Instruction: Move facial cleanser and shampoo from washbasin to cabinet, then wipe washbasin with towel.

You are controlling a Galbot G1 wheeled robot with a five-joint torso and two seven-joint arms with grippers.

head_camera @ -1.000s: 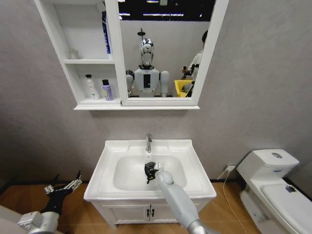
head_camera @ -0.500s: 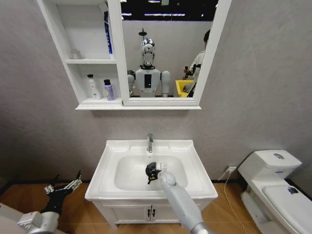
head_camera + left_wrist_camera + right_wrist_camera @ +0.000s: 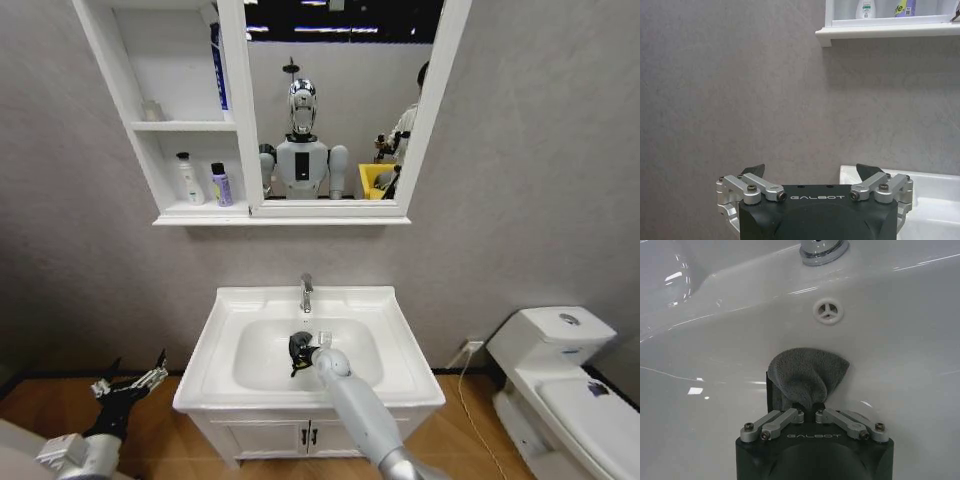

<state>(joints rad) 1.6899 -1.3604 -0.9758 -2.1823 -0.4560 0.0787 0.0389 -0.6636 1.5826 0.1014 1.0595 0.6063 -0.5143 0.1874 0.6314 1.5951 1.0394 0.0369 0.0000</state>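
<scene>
Towel (image 3: 807, 375) lay pressed against the washbasin (image 3: 225, 340) bowl; two bottles (image 3: 188, 180) stood on the cabinet (image 3: 200, 212) shelf.

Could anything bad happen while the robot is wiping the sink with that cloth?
Maybe. The right gripper pinches only a small fold of the towel, so the cloth might slip out while rubbing the washbasin. The towel is also in front of the faucet, so the arm might bump it if it pushes farther back. The left gripper waits low beside the washbasin, so it probably won't get in the way.
</scene>
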